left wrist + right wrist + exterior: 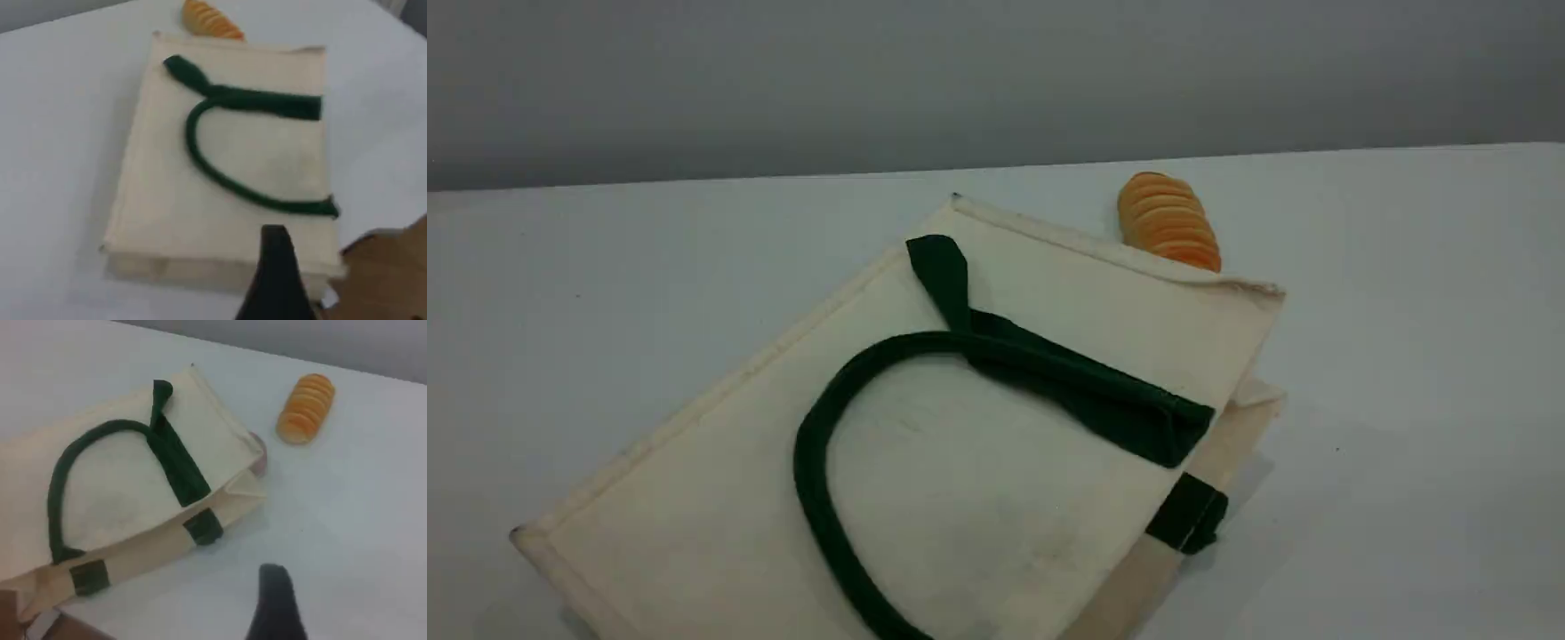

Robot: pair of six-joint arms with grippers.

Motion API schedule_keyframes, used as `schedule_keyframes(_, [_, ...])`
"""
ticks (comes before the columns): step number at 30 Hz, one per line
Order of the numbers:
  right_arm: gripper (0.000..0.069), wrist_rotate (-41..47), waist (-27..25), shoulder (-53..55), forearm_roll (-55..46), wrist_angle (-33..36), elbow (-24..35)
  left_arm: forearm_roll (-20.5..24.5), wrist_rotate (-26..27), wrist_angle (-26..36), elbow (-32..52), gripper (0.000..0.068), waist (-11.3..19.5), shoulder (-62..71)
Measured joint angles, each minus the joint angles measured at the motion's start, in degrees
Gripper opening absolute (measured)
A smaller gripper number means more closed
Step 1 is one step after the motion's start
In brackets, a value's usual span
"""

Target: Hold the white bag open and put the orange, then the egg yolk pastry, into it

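White bag (720, 498) lies flat at frame centre, green handle (811, 462) on top. Ridged bread loaf (1169, 222) sits upper right. Left gripper (277, 277) and right gripper (277, 600): jaws spread, gripping nothing.

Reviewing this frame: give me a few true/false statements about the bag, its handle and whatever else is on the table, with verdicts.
1. The white bag lies flat on the table. True.
2. Its green handle stands upright above the bag. False: it lies folded across the bag's upper face.
3. A ridged bread loaf lies on the table past the bag's far edge. True.
4. The orange sits in plain view beside the bag. False: no orange shows in any view; the only orange-coloured thing is the loaf.
5. An arm is in the scene view, gripping the handle. False: no arm shows in the scene view.
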Motion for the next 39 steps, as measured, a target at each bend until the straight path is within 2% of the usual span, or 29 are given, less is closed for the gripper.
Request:
schedule_keyframes(8, [0.046, 0.0, 0.0, 0.0, 0.1, 0.0, 0.0, 9.6, -3.1, -4.4, 9.0, 0.0486, 0.0, -5.8])
schedule_keyframes(16, [0.046, 0.0, -0.8, 0.0, 0.3, 0.0, 0.0, 10.0, -3.0, -4.6, 10.3, 0.0486, 0.0, -5.8])
schedule_keyframes(20, [0.046, 0.0, -7.4, 0.0, 0.9, 0.0, 0.0, 10.0, -2.8, -4.5, 10.3, 0.0486, 0.0, -5.7])
schedule_keyframes(26, [0.046, 0.0, -22.5, 0.0, 0.9, 0.0, 0.0, 10.0, -2.8, -4.5, 10.3, 0.0486, 0.0, -5.7])
schedule_keyframes(29, [0.046, 0.0, -28.4, -1.0, 0.9, 0.0, 0.0, 10.0, -2.7, -4.5, 10.3, 0.0486, 0.2, -5.7])
schedule_keyframes(32, [0.046, 0.0, -31.7, -1.1, 0.9, 0.1, 0.0, 9.6, -2.5, -4.4, 10.3, 0.0486, 3.1, -5.7])
schedule_keyframes(39, [0.046, 0.0, -32.1, -1.1, 0.8, 0.1, 0.0, 9.6, -2.5, -4.4, 10.3, 0.0486, 15.3, -5.7])
